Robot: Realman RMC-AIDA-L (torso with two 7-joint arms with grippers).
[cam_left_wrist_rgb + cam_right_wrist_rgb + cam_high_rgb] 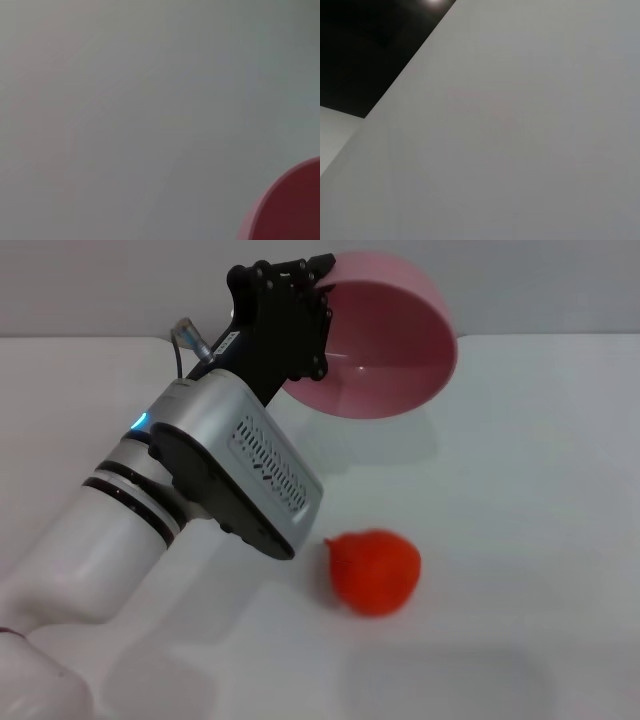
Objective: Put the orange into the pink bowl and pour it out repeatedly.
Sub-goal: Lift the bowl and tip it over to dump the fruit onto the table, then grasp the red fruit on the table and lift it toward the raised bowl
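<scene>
L gripper, black, on the silver-and-white L arm, is raised over the far-middle part of the white table. Its fingers are clamped on the rim of the round, deep, glossy pink plastic bowl. Bowl is held up off the table and tipped on its side: mouth faces toward the robot and a bit down, base points away toward the far edge. Inside of the bowl shows smooth and holds nothing. One dark fingertip shows at the upper-left part of the rim; the other finger is hidden behind the gripper body.

The small bright orange-red, lumpy toy orange lies on the table nearer the robot, toward the near edge, below the bowl's mouth and well apart from it. It's roughly round w/ a slight taper; the narrower end points to the robot's left. Touches neither bowl nor arm.

L wrist view: only a curved slice of the pink bowl against grey wall.

R gripper not in view; R wrist view shows only plain grey surface and a dark patch.
</scene>
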